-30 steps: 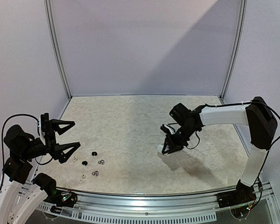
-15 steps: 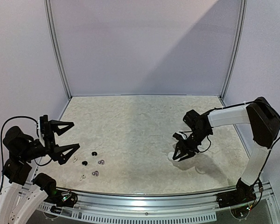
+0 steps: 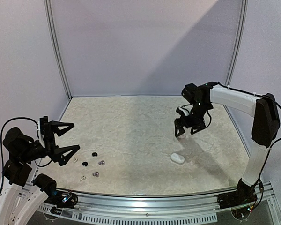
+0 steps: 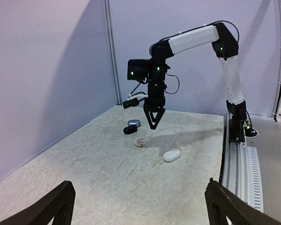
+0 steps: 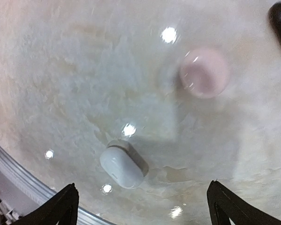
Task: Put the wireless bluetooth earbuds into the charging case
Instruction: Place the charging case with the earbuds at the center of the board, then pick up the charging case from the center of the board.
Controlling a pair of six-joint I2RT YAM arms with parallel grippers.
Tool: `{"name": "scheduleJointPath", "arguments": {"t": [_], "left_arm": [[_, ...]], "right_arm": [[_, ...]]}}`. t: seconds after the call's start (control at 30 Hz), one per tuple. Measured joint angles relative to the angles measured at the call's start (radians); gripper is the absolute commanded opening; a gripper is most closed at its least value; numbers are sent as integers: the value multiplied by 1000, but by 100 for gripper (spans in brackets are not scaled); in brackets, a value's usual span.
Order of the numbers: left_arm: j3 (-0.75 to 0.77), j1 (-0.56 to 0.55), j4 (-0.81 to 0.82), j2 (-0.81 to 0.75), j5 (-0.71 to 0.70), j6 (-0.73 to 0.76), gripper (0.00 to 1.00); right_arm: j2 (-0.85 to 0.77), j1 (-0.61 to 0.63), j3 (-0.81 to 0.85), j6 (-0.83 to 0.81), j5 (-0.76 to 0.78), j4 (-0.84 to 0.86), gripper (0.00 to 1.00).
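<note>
The right claw (image 3: 185, 132) hangs spread wide and empty above the right half of the tabletop (image 3: 131, 117), nearer the far edge than the near one. Its wrist view shows both fingers far apart with nothing between them. Below it, toward the near edge, the white case (image 3: 177, 158) lies on its own, touching nothing, and its lid looks shut. A round pink case (image 5: 204, 72) sits just beyond it, and two dark cases (image 4: 131, 126) lie farther back toward the far right corner.

The buds (image 3: 102, 163) are scattered by the near left corner, well apart from every case. The left claw (image 3: 76, 136) hovers beside them, also spread wide and holding nothing.

This looks like the setting-out stage: the cases are laid out and no bud is in one yet. The next move probably calls for getting a lid open, or for the left claw to drop onto a single bud. Either way it needs a fine pinch on a tiny, slippery thing and a long carry across the tabletop.
</note>
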Motion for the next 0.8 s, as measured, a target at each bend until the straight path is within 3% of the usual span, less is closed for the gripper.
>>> {"name": "scheduleJointPath", "arguments": {"t": [0.07, 0.17, 0.23, 0.27, 0.33, 0.37, 0.4, 0.6, 0.8], "left_arm": [[-3, 0, 0, 0, 2, 0, 99], [-11, 0, -2, -6, 2, 2, 99], [-13, 0, -5, -11, 3, 3, 99], [-13, 0, -5, -13, 4, 6, 99], [-14, 0, -5, -16, 5, 13, 99], [-14, 0, -5, -17, 5, 16, 99], [-16, 0, -4, -17, 5, 18, 99], [-24, 0, -4, -17, 5, 23, 99], [-27, 0, -4, -17, 6, 25, 99]], "right_arm": [[8, -6, 116, -29, 105, -50, 86], [32, -39, 238, -74, 267, -99, 54], [65, -73, 291, -109, 350, -121, 50], [91, -93, 319, -122, 385, -130, 53], [143, -121, 348, -172, 415, -124, 68], [161, -130, 349, -197, 411, -114, 87], [178, -135, 346, -232, 397, -102, 97], [199, -93, 269, -397, 269, 12, 99], [289, -71, 313, -340, 238, 68, 99]]}}
